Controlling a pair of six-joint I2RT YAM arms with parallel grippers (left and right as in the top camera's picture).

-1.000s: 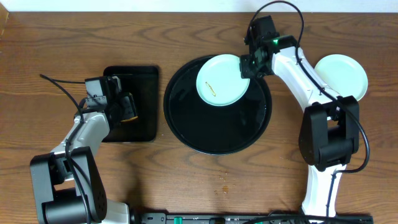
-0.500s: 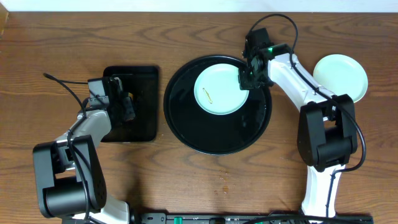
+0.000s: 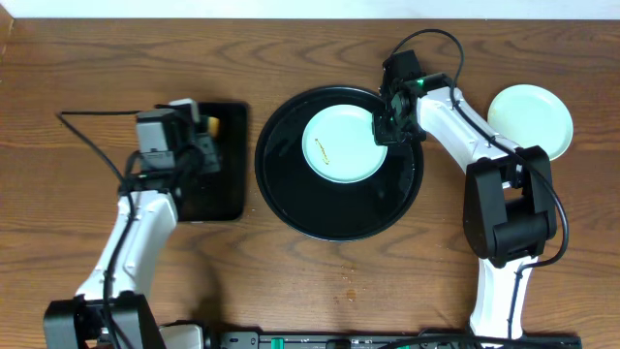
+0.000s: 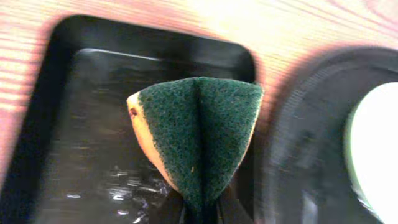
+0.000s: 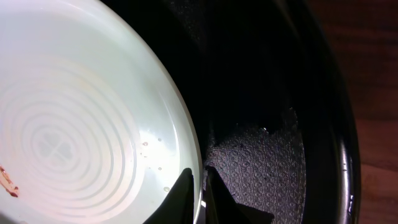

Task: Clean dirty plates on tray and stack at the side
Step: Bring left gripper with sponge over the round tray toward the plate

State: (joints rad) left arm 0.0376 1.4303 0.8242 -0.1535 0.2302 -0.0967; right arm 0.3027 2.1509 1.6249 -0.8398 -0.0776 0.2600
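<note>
— What does the left gripper (image 4: 200,210) have?
— A sponge (image 4: 202,124), with rough green scourer over yellow foam. It is folded and pinched tight over the glossy rectangular tray (image 4: 74,155).
— And the right gripper (image 5: 202,188)?
— It is closed narrowly on the rim of the smooth pale plate (image 5: 81,112). The plate is ringed with concentric ridges and carries a brown smear (image 3: 325,149). It lies inside the round black tray (image 5: 323,124).
</note>
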